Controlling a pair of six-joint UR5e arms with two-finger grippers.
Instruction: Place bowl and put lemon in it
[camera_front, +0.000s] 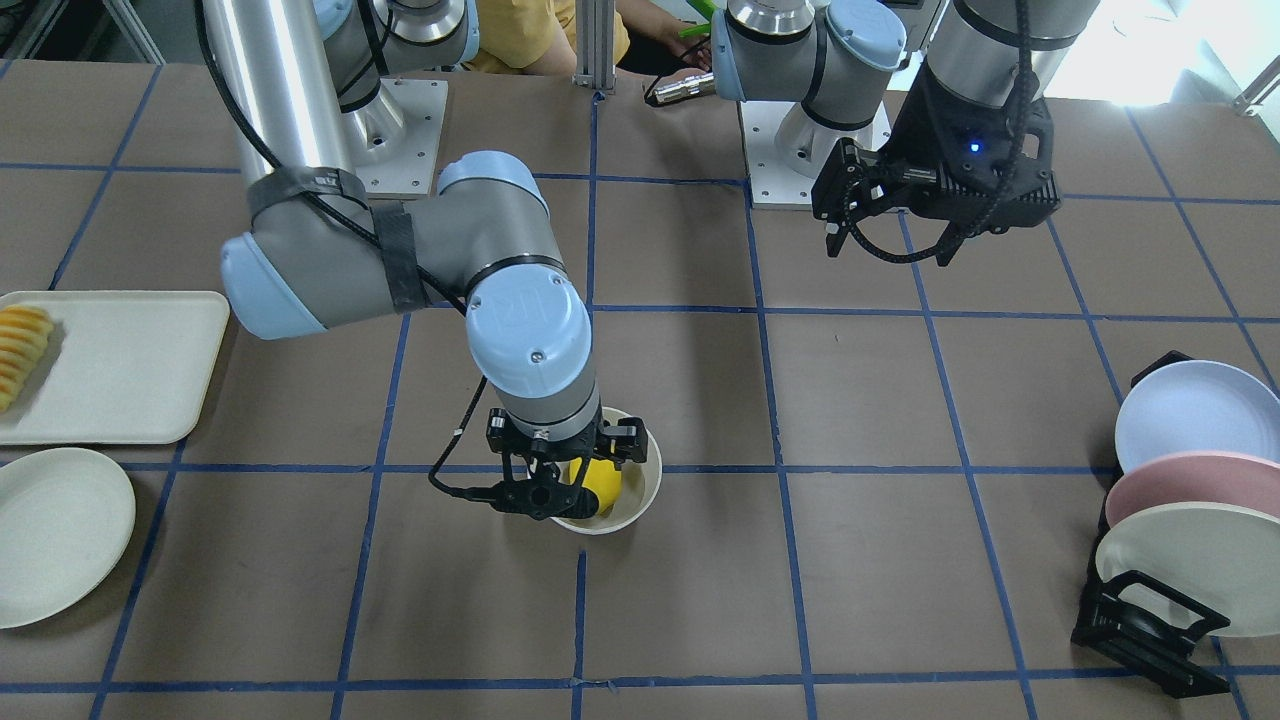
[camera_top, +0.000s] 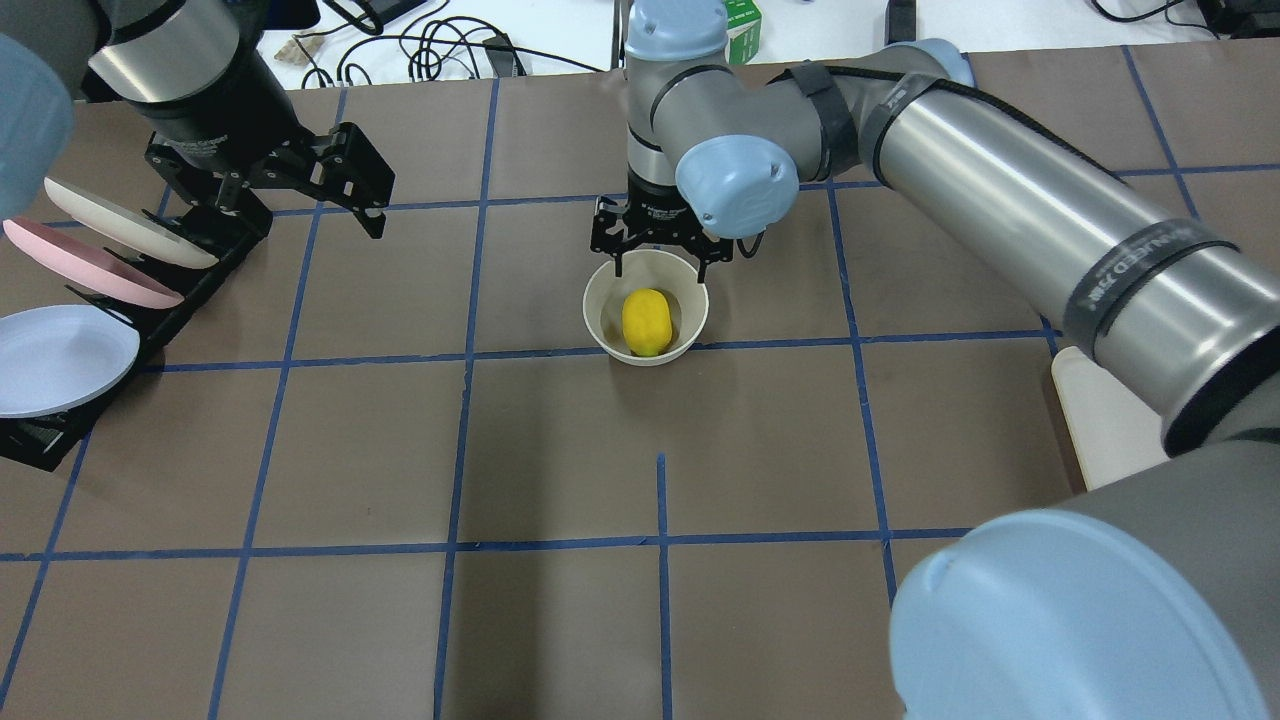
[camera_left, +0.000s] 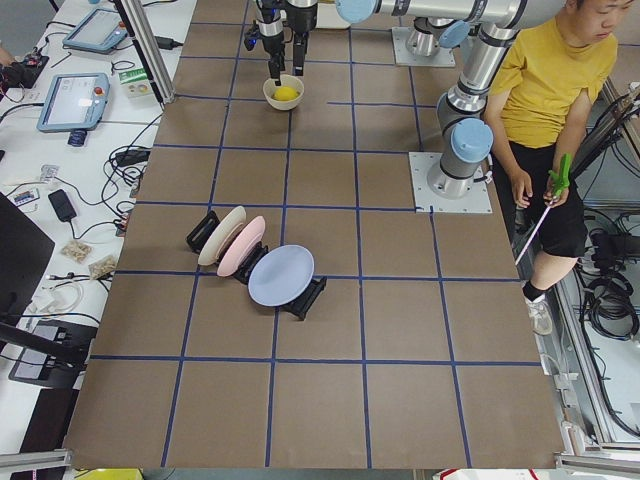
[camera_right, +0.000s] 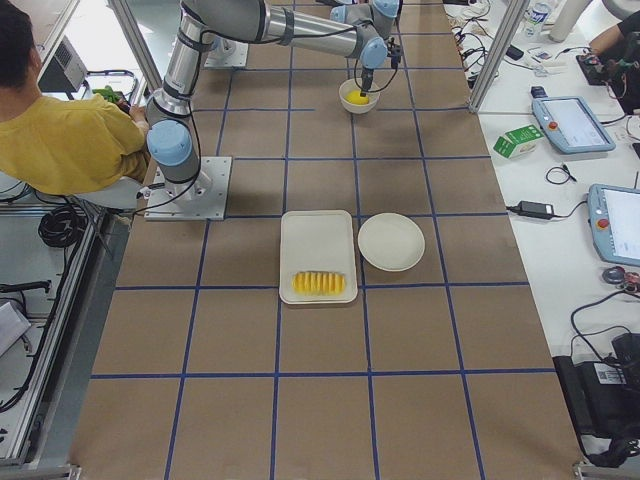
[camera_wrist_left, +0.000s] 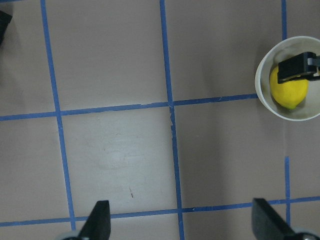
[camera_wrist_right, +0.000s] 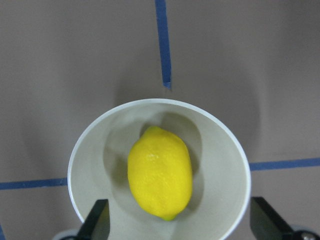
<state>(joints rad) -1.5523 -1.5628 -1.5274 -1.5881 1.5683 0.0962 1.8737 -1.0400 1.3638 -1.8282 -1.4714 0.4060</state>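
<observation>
– Jaws first: how do they stand on the right gripper (camera_top: 660, 265)?
– Spread wide and holding nothing. The two fingers hang just above the far rim of the deep round off-white bowl (camera_wrist_right: 215, 150), one on each side, and touch neither rim nor fruit.
– And the fruit?
– The small bright yellow oval lemon (camera_wrist_right: 160, 172) lies on its side on the glossy bottom of the bowl, free of the fingers. I judge the wide opening is there so that the lemon rests under its own weight and the fingers can lift out without snagging the rim.
– Where does the bowl sit?
– Upright on the brown gridded table (camera_top: 560, 450), near its middle, right beside a blue tape line.
– The left gripper (camera_wrist_left: 182, 222)?
– Also wide open and empty. It hovers over bare table, well apart from the bowl, probably parked out of the other arm's way.
– Count the rest for me.
– One bowl, one lemon. Three upright plates stand in one black rack (camera_front: 1140, 630): a pale blue plate (camera_front: 1195, 410), a pink plate (camera_front: 1180, 490) and a cream plate (camera_front: 1200, 570). On the far side lie one flat round cream plate (camera_front: 55, 530) and one rectangular cream tray (camera_front: 130, 370) carrying a row of orange-yellow sliced food (camera_front: 20, 350).
– So the task?
– To my eye, both parts look complete.
</observation>
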